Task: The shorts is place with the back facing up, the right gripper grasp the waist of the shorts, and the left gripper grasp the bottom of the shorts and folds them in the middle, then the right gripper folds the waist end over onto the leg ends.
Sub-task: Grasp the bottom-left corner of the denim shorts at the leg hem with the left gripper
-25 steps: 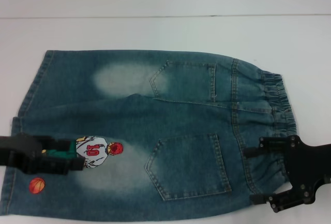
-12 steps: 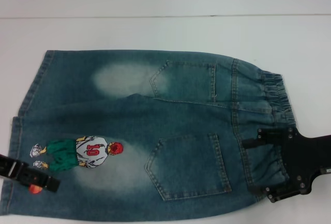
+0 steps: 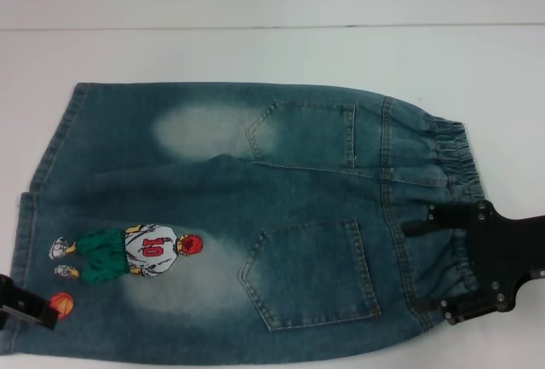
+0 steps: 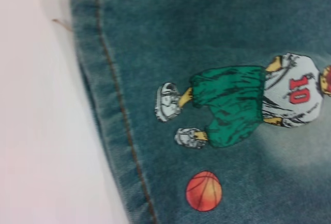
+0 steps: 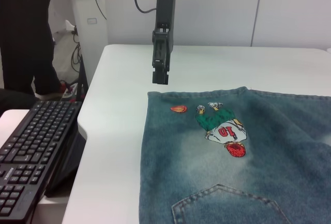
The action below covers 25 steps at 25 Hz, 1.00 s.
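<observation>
shorts [image 3: 255, 233] lie flat, embroidered player [image 4: 248, 102] numbered "10" (in red).

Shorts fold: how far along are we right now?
Done: the shorts lie flat, back pockets up. In hand: the right gripper sits open over the waist of the shorts; the left gripper hovers above the bottom of the shorts, off the cloth. Left: both grasps and both folds.
</observation>
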Motion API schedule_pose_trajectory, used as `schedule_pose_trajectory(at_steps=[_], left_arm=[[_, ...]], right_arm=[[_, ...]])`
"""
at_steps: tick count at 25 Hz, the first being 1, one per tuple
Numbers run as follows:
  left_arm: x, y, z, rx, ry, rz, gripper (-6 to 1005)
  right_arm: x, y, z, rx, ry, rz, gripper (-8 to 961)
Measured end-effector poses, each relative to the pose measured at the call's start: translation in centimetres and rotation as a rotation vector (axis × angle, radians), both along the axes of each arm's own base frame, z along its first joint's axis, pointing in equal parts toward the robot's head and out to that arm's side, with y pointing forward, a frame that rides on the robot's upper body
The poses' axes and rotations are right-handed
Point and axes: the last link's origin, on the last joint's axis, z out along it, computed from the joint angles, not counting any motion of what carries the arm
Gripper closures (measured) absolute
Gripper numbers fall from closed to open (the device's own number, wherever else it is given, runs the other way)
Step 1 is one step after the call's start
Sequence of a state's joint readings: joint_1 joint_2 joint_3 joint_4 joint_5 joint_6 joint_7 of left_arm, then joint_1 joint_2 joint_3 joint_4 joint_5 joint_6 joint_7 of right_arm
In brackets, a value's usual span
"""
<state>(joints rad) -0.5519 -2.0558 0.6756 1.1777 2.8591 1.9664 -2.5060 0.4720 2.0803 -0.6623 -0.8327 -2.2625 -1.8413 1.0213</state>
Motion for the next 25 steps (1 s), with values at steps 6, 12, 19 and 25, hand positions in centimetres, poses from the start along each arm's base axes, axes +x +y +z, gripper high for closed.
schedule_pose_trajectory(at_steps=[6,12,19,25], left_arm=[[-0.7,-0.1,0.1,0.037,0.015,0.066,143],[-1.2,-0.3,-0.6,0.029,0.01,0.092,202],[-1.6,-0.3,-0.6,0.045,0.021,0.094,232],[-2.0,-0.4,-0.6,0.047,0.037,0.09,235]], right_arm=[[-0.1,0.0,0.2,0.004,-0.008,0.011,41],[-0.1,-0.1,0.2,0.002,-0.009,0.013,41],[0.0,-0.3,0.2,-0.002,-0.011,0.008,42],[0.0,-0.4,0.2,-0.009,-0.006,0.011,41]])
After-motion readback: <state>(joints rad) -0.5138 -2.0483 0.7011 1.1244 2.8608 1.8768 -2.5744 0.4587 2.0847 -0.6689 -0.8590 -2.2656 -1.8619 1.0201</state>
